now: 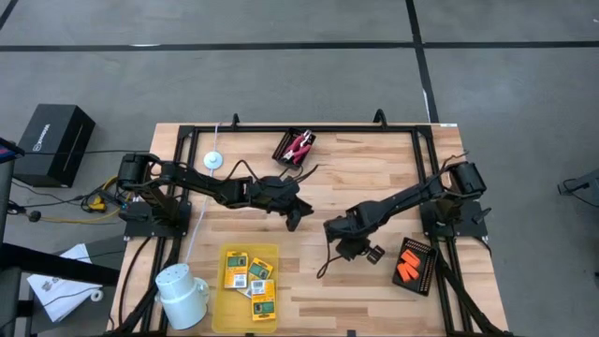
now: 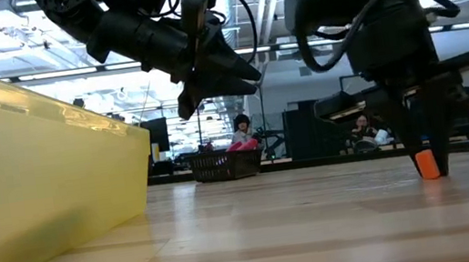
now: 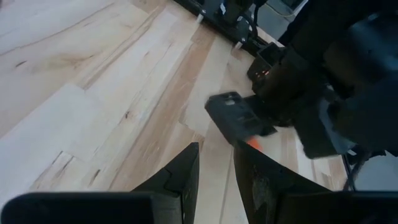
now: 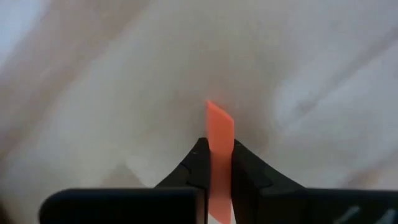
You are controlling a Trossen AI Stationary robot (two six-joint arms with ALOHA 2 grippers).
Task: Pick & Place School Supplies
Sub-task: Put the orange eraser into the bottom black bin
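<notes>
My right gripper [image 1: 348, 247] is shut on a stubby orange piece [image 4: 219, 134] down at the table's middle; the low view shows that piece [image 2: 427, 164] too. My left gripper [image 1: 296, 217] hangs above the table just left of it, empty, its fingers a narrow gap apart [image 3: 216, 180]. Several more orange pieces [image 1: 408, 270] lie in a black tray at the right. Yellow-and-green packets [image 1: 251, 277] lie flat in a yellow tray [image 1: 225, 309]. The red-handled tool [image 1: 299, 145] lies in a black basket at the far edge. My right gripper pinches the orange piece between its two fingers [image 4: 198, 163], which point down from above. The piece's end [image 4: 217, 115] sticks out past the fingertips. In the low view the piece [image 2: 427, 168] stands upright at the fingertips, down at the table top.
A white mug [image 1: 182, 295] stands at the near left beside the yellow tray. A small white disc [image 1: 214, 161] lies at the far left. The black basket [image 1: 285, 150] stands at the far middle. Bare wood lies between the trays.
</notes>
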